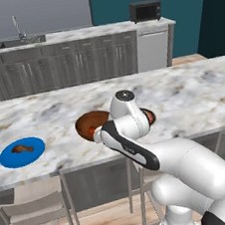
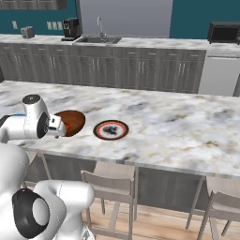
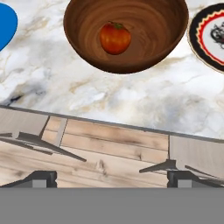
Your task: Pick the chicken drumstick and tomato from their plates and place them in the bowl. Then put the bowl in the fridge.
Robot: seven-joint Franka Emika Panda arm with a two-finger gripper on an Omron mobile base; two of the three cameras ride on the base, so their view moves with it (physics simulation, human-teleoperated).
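The brown wooden bowl [image 3: 83,26] stands on the marble counter with the round red tomato [image 3: 115,38] inside it. Left of the bowl [image 1: 88,121] lies the blue plate [image 1: 9,159], and the reddish-brown chicken drumstick [image 1: 23,148] rests on it. On the bowl's other side sits the dark-rimmed plate [image 2: 111,130], bare of food. My gripper [image 3: 112,175] is open and holds nothing. It hangs above the counter's front edge, on the near side of the bowl, with its dark fingertips [image 3: 41,177] spread wide. The fridge is out of view.
The marble counter [image 1: 192,94] runs wide to the right. Stools [image 2: 110,185] stand under its front edge above the wooden floor. Behind are grey cabinets, a sink [image 1: 19,41] and a black microwave [image 1: 145,11].
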